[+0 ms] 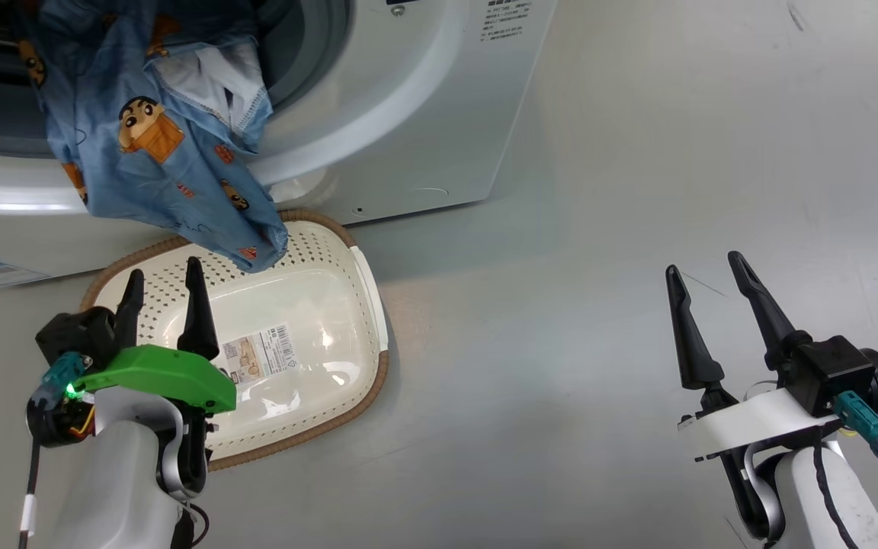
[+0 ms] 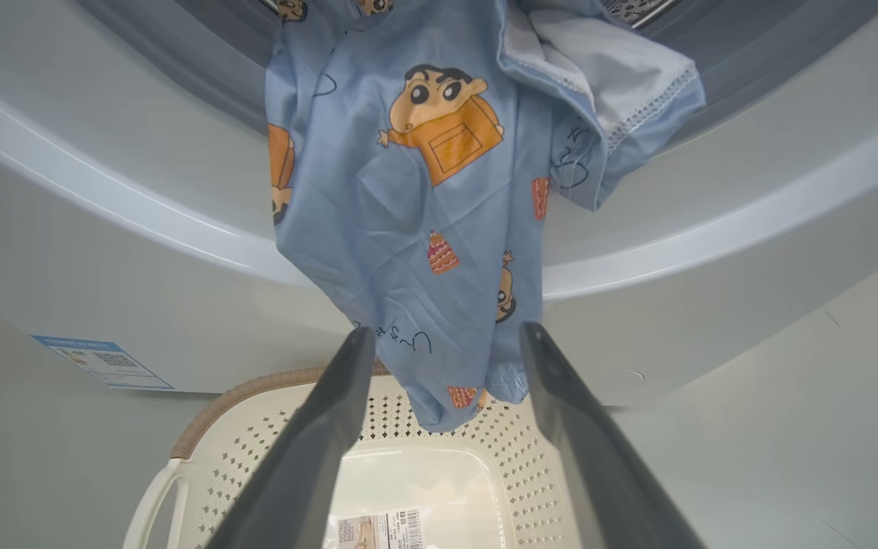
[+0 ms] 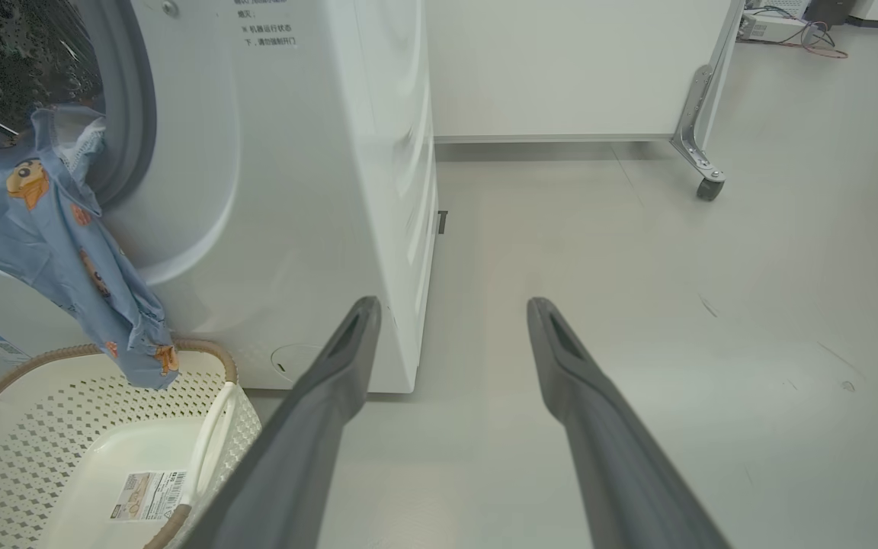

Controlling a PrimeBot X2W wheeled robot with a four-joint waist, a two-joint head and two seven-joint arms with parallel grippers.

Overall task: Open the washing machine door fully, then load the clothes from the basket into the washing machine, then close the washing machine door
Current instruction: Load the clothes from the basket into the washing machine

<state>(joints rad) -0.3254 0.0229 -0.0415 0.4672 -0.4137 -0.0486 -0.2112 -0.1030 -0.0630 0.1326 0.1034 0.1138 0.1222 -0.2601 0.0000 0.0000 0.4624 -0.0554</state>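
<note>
Cartoon-print garment (image 1: 157,145), upper left, droops over washing machine (image 1: 439,99) lip into basket (image 1: 369,282). Left gripper (image 1: 164,271), right gripper (image 1: 704,263): jaws spread, empty. Risk: garment slides out, or door traps it.

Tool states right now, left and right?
Left tool: open, holding nothing, above the basket.
Right tool: open, holding nothing.
</note>
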